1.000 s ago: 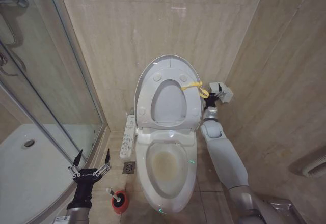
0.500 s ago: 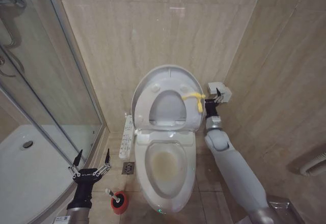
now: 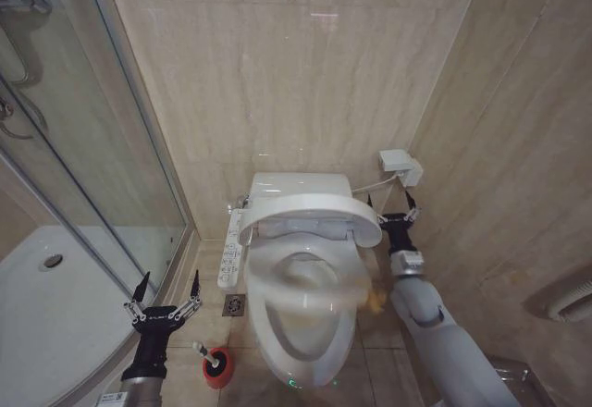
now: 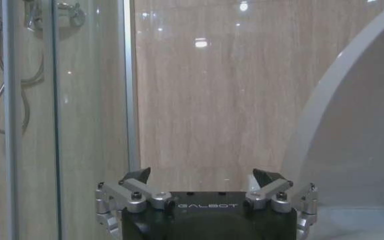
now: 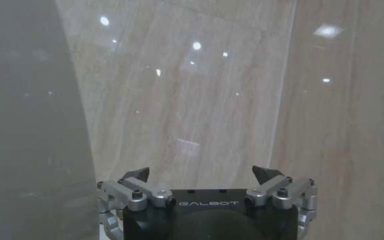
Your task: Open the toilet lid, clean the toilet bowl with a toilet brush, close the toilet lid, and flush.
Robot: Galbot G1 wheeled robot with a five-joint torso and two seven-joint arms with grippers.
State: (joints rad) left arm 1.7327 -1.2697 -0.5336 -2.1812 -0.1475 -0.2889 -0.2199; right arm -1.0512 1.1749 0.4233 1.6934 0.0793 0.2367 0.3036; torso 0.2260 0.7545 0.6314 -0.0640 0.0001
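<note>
The toilet lid (image 3: 310,211) is tipped forward about halfway down, nearly edge-on to me. Below it a blurred white seat ring (image 3: 277,310) lies over the toilet bowl (image 3: 305,370), its inside still showing through. A yellow blur of the strap (image 3: 375,301) hangs at the bowl's right side. My right gripper (image 3: 390,205) is open beside the lid's right end, holding nothing; the right wrist view shows it (image 5: 202,177) facing the wall tiles. My left gripper (image 3: 168,282) is open and low on the left, also seen in its wrist view (image 4: 205,180). The toilet brush (image 3: 205,354) stands in its red cup (image 3: 218,370) just right of it.
A glass shower enclosure (image 3: 83,176) stands on the left. A long white control panel (image 3: 231,250) sits on the toilet's left side and a floor drain (image 3: 234,305) is below it. A small white box (image 3: 400,166) is mounted on the right wall.
The lid and seat have swung down from upright toward the bowl. My right gripper is off the yellow strap and sits lower. The left arm has not moved.
</note>
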